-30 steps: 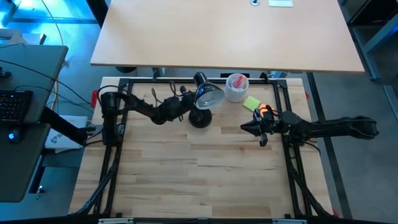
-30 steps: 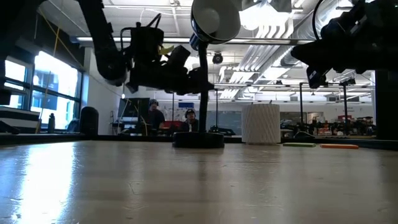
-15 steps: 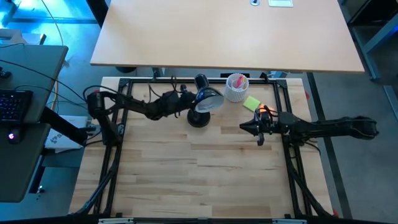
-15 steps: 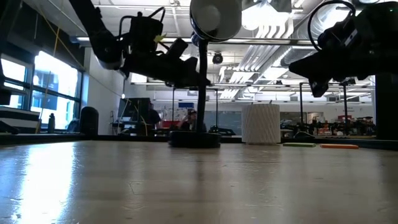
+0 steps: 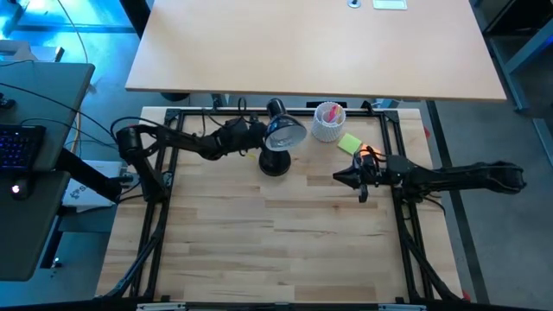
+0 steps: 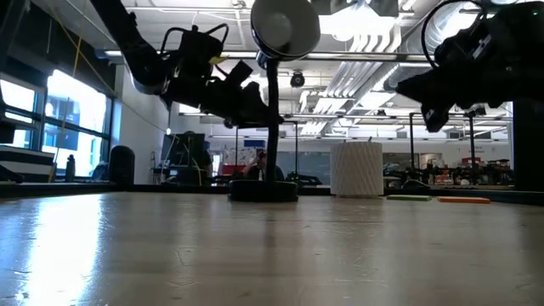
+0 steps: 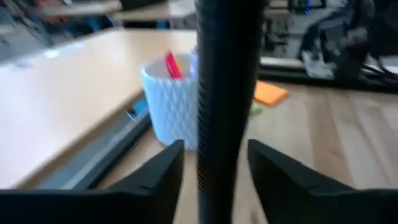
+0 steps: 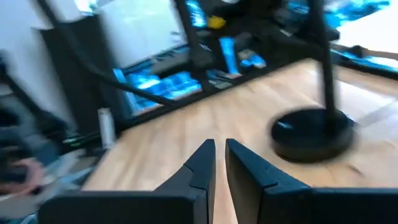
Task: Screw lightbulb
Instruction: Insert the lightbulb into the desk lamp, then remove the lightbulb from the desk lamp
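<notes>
I have the left gripper (image 5: 256, 138) at the thin stem (image 7: 227, 93) of the black desk lamp (image 5: 275, 164), which stands toward 12 o'clock on the pale wooden surface (image 5: 276, 242). Its fingers (image 7: 158, 180) are spread to either side of the stem. The right gripper (image 5: 339, 178) waits at about 4 o'clock from the lamp base, fingers pressed together on nothing. The small white lightbulb I cannot find. The pale hollow of the lamp head (image 6: 285, 25) may hold it, but I cannot tell. My worry: a squeeze or push on the stem could slide or tip the lamp toward the white ribbed cup (image 5: 328, 122) at its 2 o'clock. Only the left wrist view shows the fingers flanking the stem; the low view shows the head's open face.
</notes>
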`<act>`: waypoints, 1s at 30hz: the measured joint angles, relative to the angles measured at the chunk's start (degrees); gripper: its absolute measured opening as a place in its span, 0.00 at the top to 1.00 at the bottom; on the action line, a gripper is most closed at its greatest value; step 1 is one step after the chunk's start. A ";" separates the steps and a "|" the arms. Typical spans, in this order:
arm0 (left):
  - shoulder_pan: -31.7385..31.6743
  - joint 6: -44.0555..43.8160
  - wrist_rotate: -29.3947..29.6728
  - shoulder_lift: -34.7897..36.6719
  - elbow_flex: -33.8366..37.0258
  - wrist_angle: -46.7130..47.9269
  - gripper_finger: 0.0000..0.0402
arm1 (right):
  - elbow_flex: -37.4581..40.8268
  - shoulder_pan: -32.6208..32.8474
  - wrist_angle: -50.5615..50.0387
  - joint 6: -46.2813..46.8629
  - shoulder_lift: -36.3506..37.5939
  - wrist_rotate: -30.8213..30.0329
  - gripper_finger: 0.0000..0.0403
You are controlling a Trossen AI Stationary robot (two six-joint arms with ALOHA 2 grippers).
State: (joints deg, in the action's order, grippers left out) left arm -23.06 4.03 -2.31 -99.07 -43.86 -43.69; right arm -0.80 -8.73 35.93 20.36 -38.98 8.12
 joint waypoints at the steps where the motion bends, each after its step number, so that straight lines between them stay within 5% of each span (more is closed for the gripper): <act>1: -0.32 -0.81 -1.69 0.59 0.00 1.90 0.52 | 0.00 -0.01 1.11 -0.59 0.08 1.86 0.92; 5: -1.06 -2.29 -5.63 5.86 0.00 16.71 0.42 | 0.00 -0.34 2.87 -3.11 1.56 6.83 0.92; 8: 0.49 -1.04 -0.46 11.51 1.09 26.33 0.41 | 0.20 -1.46 2.47 -6.22 3.53 8.22 0.92; 15: 6.22 -8.59 11.97 32.95 22.31 15.68 0.46 | 0.22 -4.28 0.43 -8.83 7.30 9.42 0.92; 20: 8.05 -14.75 9.71 48.64 34.69 10.30 0.49 | 0.22 -4.92 0.17 -8.89 7.61 14.98 0.92; 30: 9.05 -13.90 8.80 69.59 39.45 22.45 0.56 | 0.24 -8.00 0.22 -8.85 8.89 19.77 0.92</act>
State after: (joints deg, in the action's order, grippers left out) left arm -14.02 -9.87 6.49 -29.47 -4.40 -21.24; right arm -0.56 -16.73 36.16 11.51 -30.10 27.88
